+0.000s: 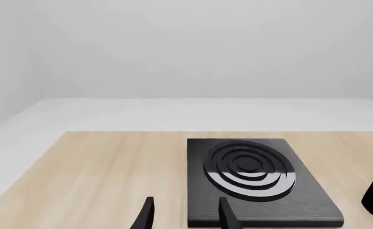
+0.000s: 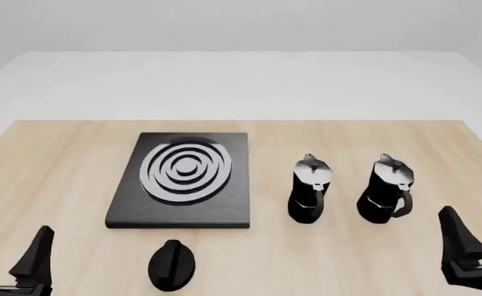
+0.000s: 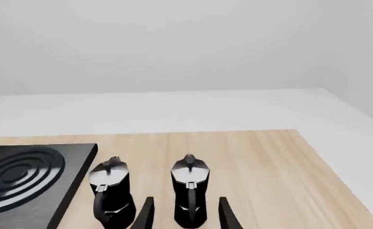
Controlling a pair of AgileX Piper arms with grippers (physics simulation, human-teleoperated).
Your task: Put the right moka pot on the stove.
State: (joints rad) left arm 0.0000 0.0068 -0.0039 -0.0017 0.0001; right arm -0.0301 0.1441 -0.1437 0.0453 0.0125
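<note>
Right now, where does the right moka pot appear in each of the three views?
Front view: right moka pot, rightmost on the table, beside the slimmer pot.
Right wrist view, just ahead of the open jaws.
Left wrist view: not in it; the pot cut by the edge is probably the slimmer one.
Shared landmark: the stove.

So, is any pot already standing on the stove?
No, both pots stand on the table, right of the stove.

right moka pot (image 2: pixel 383 192): black, silver lid | stove (image 2: pixel 183 211): black, silver-grey concentric rings | table (image 2: pixel 68 160): light wood
</note>
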